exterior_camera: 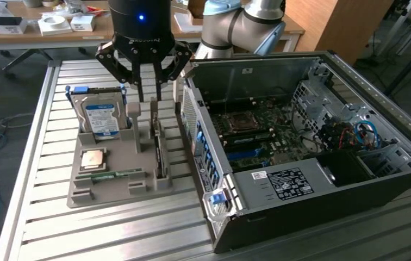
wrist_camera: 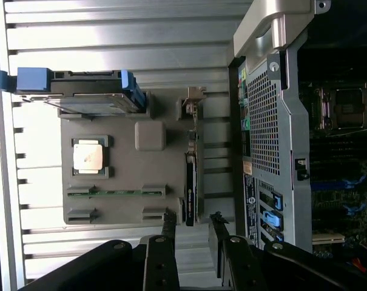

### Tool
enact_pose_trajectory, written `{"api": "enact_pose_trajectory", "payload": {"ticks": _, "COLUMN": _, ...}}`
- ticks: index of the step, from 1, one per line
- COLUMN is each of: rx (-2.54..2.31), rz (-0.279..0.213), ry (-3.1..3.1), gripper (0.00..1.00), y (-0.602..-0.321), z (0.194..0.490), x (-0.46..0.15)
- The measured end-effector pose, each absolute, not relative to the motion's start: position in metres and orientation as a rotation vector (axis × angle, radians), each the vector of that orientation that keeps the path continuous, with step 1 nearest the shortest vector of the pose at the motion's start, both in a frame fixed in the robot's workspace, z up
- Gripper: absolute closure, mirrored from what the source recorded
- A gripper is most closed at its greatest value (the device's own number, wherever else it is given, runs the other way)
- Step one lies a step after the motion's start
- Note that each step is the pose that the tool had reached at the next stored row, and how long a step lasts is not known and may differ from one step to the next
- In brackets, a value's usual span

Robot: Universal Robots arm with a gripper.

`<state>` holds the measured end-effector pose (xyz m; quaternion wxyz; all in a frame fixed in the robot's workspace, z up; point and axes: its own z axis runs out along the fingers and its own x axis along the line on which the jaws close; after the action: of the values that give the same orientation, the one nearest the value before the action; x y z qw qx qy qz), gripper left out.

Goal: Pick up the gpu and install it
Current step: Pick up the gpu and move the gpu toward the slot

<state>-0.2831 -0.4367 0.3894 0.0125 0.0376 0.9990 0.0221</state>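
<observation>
Hovering above the grey tray (exterior_camera: pixel 118 157), our hand (exterior_camera: pixel 150 97) has its fingers parted, a clear gap and nothing between them; we judge it empty. The gpu (exterior_camera: pixel 160 152) stands on edge in the tray's slot, on the side nearest the open computer case (exterior_camera: pixel 322 217); in the wrist view it lines up with the gap, untouched. So we count the pick-up as not yet made and the installing wholly left to do; the case sits beside the tray on the table (exterior_camera: pixel 104 234), with no card fitted as far as we can see.
</observation>
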Motion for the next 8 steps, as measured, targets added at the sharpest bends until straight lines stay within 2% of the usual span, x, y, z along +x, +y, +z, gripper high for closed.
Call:
{"api": "enact_pose_trajectory", "payload": {"ticks": 4, "rx": 0.117, "rz": 0.069, "ry": 3.114, "gripper": 0.63, "y": -0.4367, "z": 0.3894, "x": -0.2831}}
{"api": "enact_pose_trajectory", "payload": {"ticks": 5, "rx": 0.117, "rz": 0.069, "ry": 3.114, "gripper": 0.57, "y": -0.4367, "z": 0.3894, "x": -0.2831}}
{"api": "enact_pose_trajectory", "payload": {"ticks": 7, "rx": 0.117, "rz": 0.069, "ry": 3.114, "gripper": 0.57, "y": -0.4367, "z": 0.3894, "x": -0.2831}}
{"api": "enact_pose_trajectory", "payload": {"ticks": 8, "rx": 0.117, "rz": 0.069, "ry": 3.114, "gripper": 0.51, "y": -0.4367, "z": 0.3893, "x": -0.2831}}
